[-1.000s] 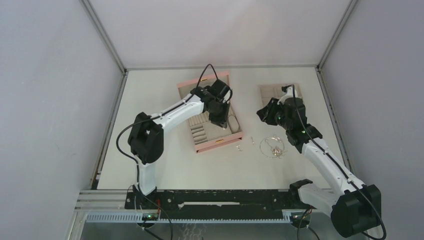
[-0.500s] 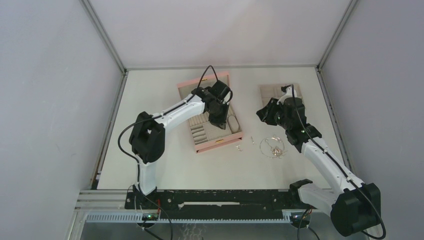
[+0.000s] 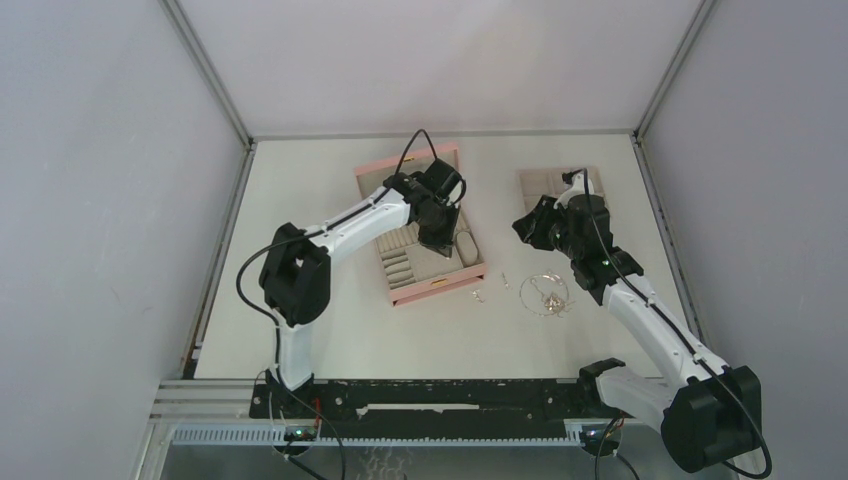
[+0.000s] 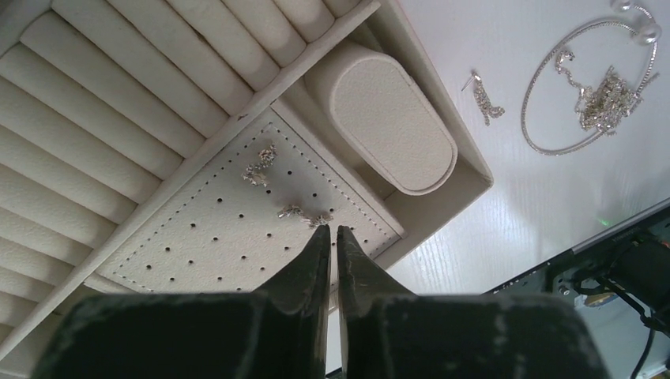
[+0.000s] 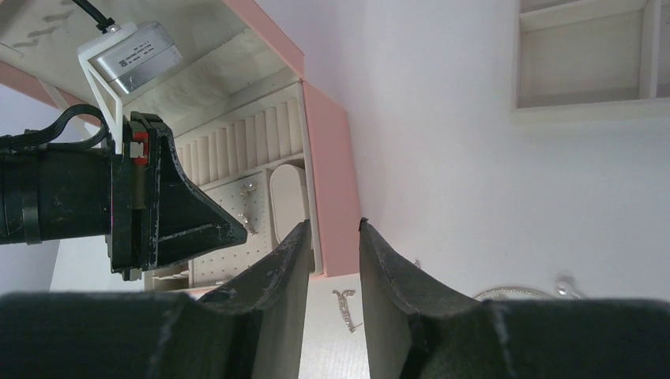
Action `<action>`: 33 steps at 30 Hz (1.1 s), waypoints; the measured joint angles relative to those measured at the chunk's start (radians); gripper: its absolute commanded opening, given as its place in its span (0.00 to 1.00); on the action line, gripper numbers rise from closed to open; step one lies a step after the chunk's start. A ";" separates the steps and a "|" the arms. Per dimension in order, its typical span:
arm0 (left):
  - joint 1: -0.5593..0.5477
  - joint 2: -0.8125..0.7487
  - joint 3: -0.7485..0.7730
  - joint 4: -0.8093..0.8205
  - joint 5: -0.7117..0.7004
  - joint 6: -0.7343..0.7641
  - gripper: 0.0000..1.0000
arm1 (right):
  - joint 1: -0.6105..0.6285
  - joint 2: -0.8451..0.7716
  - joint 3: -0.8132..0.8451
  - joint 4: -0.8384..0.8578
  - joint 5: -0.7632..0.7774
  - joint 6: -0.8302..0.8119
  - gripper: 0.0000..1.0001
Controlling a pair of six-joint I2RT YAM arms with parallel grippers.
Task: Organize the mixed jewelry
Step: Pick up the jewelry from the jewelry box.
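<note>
Silver earrings (image 4: 304, 214) sit on the perforated pad (image 4: 197, 237) inside the pink box (image 3: 438, 287), just beyond the left gripper (image 4: 333, 230). Its fingers are pressed almost together and hold nothing. One loose earring (image 4: 483, 99), lying diagonally, and the chain necklace (image 4: 591, 87) rest on the table (image 3: 330, 320) at the upper right of the left wrist view, outside the box wall. In the top view the right gripper (image 5: 332, 225), parted and empty, is judged the nearer to the necklace.

I see a shiny silver metal chain (image 4: 607, 103), a box (image 4: 158, 110) lined in matt beige cloth, and a smooth white table (image 4: 545, 213) with faint grain.
</note>
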 measured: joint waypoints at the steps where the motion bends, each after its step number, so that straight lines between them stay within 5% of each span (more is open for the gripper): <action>1: 0.000 0.000 0.000 0.000 0.000 0.000 0.16 | 0.000 0.000 0.000 0.000 0.000 0.000 0.38; 33: 0.000 0.001 0.000 -0.021 0.000 0.000 0.16 | 0.000 0.000 0.000 0.000 0.000 0.000 0.38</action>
